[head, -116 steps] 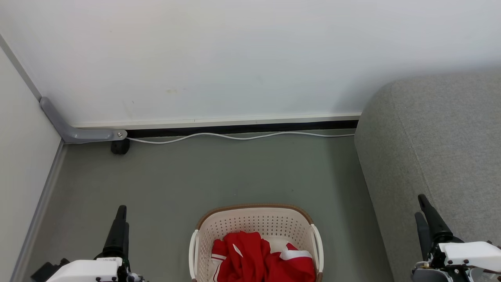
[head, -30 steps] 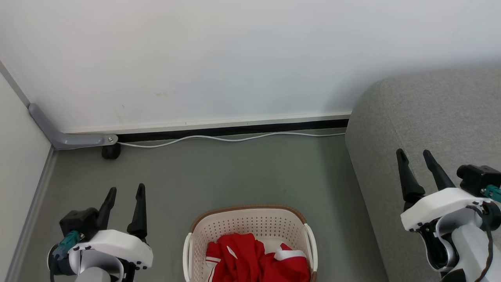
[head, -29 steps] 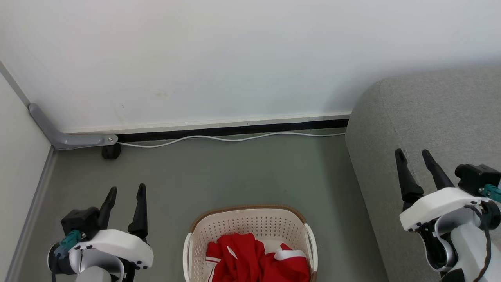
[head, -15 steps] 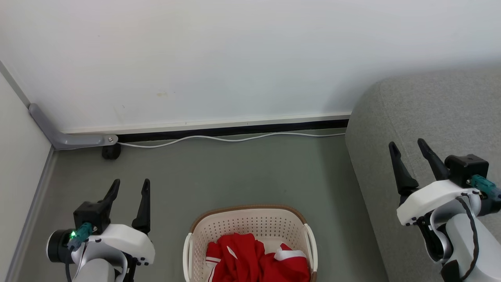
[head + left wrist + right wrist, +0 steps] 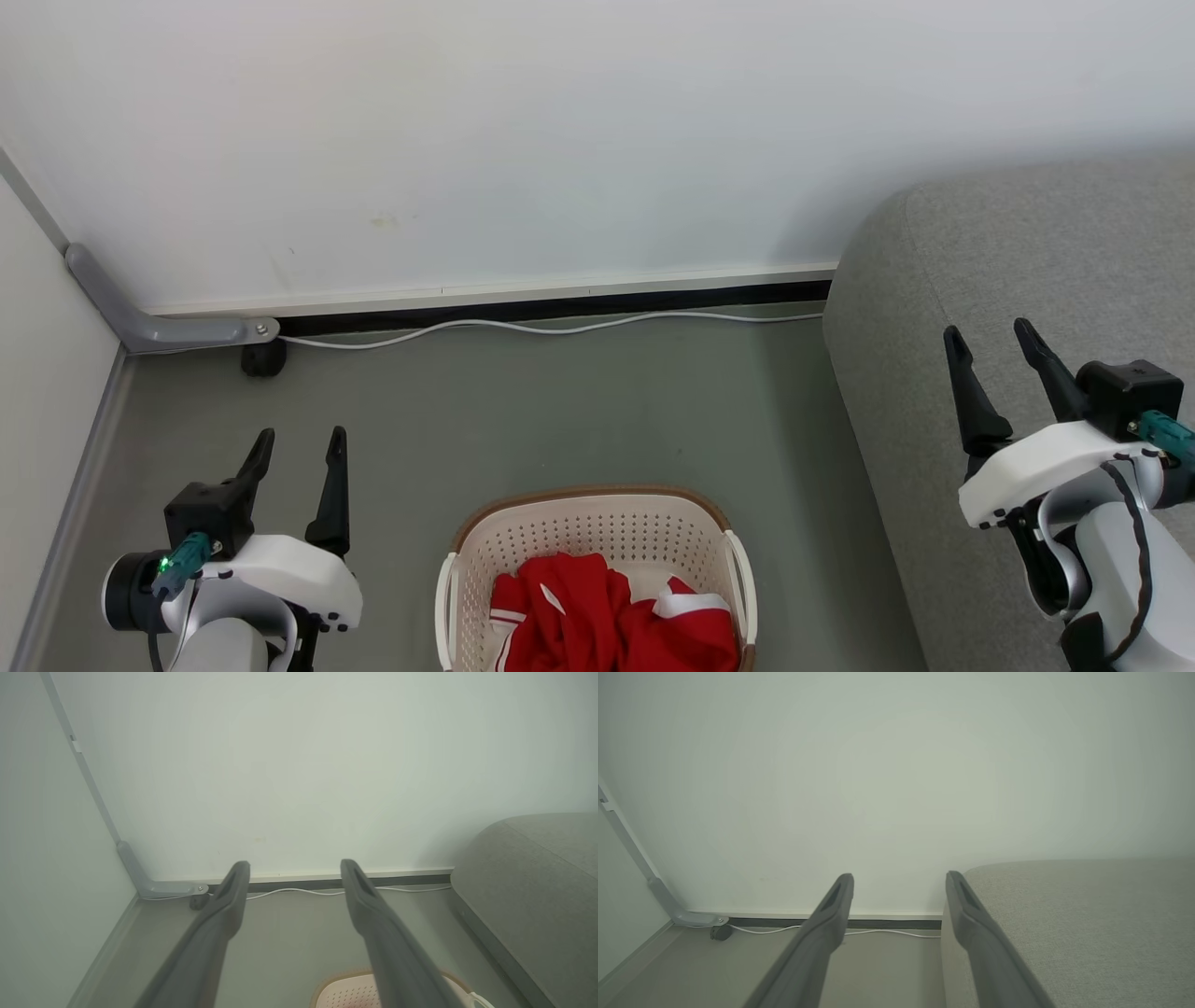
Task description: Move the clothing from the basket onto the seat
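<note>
Red clothing (image 5: 611, 621) with white trim lies bunched in the cream basket (image 5: 597, 518) on the floor at the bottom centre of the head view. A corner of that basket (image 5: 343, 994) peeks in at the bottom of the left wrist view. The grey seat (image 5: 1027, 271) rises on the right. My left gripper (image 5: 299, 446) hangs open over the floor left of the basket, fingers empty. Above the seat's near edge my right gripper (image 5: 990, 336) stands open and empty. The wrist views show each pair of fingers spread wide: left gripper (image 5: 294, 868), right gripper (image 5: 899, 879), with the seat (image 5: 1064, 914) beside the right one.
A white wall backs the scene, with a white cable (image 5: 560, 327) running along its base. A grey bracket (image 5: 159, 322) and a small black wheel (image 5: 261, 359) sit in the left corner. Grey floor (image 5: 560, 411) spreads between the basket and the wall.
Both arms have risen and turned so the grippers show their fingers spread. Over the last half second the left gripper drifted slightly left and the right gripper slightly right.
</note>
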Controlling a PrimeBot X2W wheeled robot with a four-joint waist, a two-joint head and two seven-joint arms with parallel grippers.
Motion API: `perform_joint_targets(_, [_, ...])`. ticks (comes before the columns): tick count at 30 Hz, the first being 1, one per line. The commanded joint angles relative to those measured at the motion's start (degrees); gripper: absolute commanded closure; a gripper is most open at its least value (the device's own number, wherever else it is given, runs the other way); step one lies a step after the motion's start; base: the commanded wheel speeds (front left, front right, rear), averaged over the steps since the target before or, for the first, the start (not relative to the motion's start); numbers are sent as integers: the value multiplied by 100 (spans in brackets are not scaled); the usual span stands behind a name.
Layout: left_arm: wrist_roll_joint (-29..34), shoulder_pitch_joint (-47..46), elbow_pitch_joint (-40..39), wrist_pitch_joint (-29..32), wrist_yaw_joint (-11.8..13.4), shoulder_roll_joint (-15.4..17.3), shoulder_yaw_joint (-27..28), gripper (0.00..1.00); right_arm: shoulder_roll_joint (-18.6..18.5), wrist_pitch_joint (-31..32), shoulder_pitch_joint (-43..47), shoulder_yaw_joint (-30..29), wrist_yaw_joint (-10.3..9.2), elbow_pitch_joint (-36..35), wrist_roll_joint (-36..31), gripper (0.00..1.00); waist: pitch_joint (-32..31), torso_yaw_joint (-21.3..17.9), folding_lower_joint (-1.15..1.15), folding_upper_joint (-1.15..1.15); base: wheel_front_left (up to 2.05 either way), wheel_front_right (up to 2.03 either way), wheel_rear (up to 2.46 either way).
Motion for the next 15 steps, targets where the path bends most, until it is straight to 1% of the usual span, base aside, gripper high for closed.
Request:
perform_joint_targets(1, [-15,-282,-124,-60,42,89,163,0,-20,-83,-113,57,25,-145,-47,0,2,0,0,0,0,0,0])
perform_joint_targets(9, [-49,-293,-120,-60,22,69,99,0,-14,-83,-166,4,25,-280,-60,0,172,-9,0,0,0,0,0])
perform_joint_targets(15, [-235,-416,-143,-60,78,58,-45,0,-39,-83,-284,-80,25,-611,-68,0,692,-34,0,0,0,0,0])
